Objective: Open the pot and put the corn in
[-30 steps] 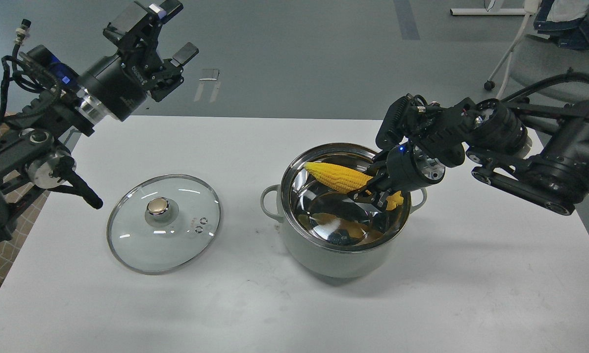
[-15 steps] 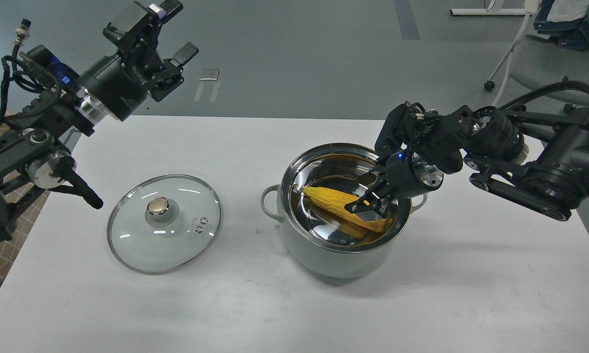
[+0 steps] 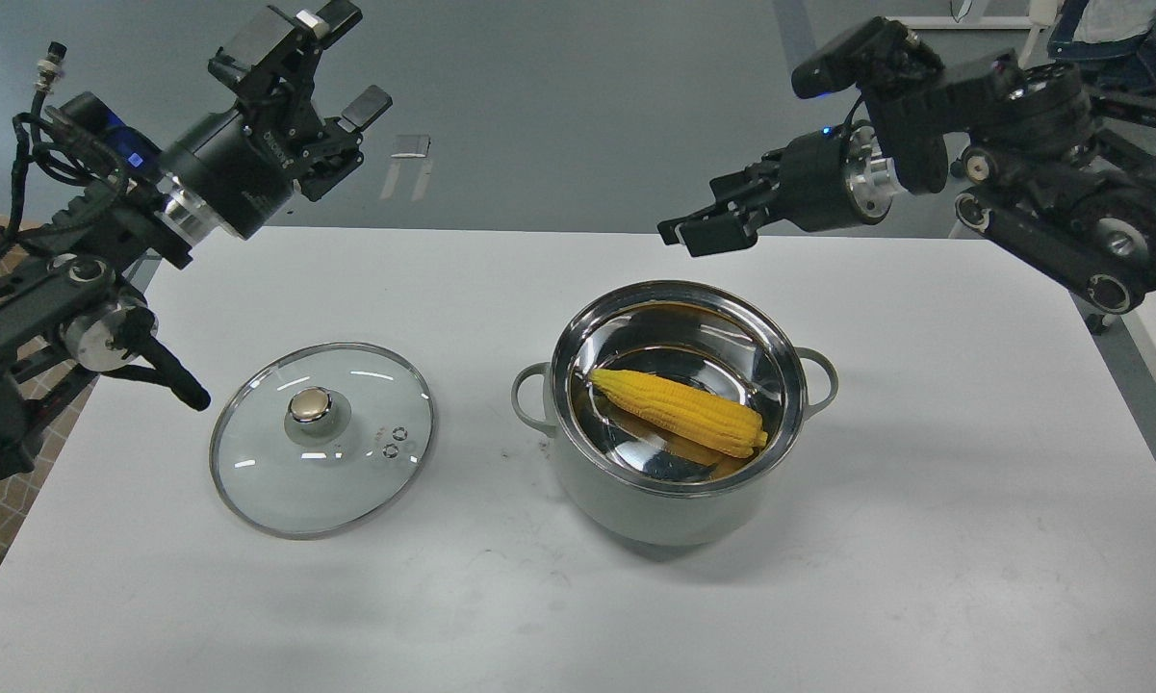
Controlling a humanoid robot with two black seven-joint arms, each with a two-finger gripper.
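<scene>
The pale grey-green pot point(image 3: 635, 505) stands open on the white table, right of centre, with its steel inside showing. The yellow corn point(image 3: 679, 413) lies inside it, pointed end to the left. My right gripper point(image 3: 695, 232) is open and empty, raised above and behind the pot's far rim. My left gripper point(image 3: 337, 63) is open and empty, held high over the table's far left corner.
The glass lid point(image 3: 322, 438) with a gold knob lies flat on the white table point(image 3: 924, 539) left of the pot. A chair point(image 3: 1068, 106) stands on the floor at the far right behind the right arm.
My right gripper let go of the corn, which now rests inside the pot, and rose up and back out of the pot. The left arm barely moved.
</scene>
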